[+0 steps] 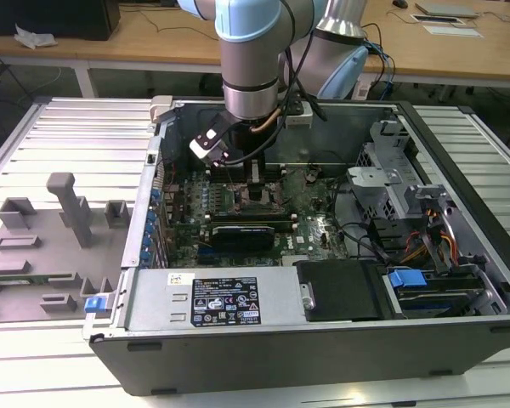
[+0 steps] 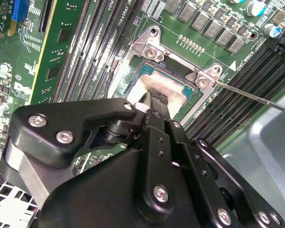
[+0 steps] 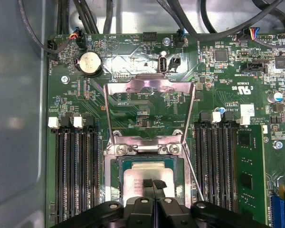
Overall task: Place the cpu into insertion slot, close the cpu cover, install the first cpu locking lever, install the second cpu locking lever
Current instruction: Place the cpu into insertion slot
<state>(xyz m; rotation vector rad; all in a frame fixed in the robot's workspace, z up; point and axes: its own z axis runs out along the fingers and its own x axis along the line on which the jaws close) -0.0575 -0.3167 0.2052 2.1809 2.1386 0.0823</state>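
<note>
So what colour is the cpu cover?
The cpu cover is silvery metal; first wrist view shows it best.

The cpu (image 3: 137, 174) lies in the insertion slot (image 3: 115, 166), between memory slots (image 3: 76, 175).

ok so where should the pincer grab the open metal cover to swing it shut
Probably the cover's free crossbar, the end farthest from its hinge by the chip. The frame stands swung open, and that bar is flat, thin and bare, so the pincer could pinch it across its thickness, coming from above on the coin battery's side.
</note>
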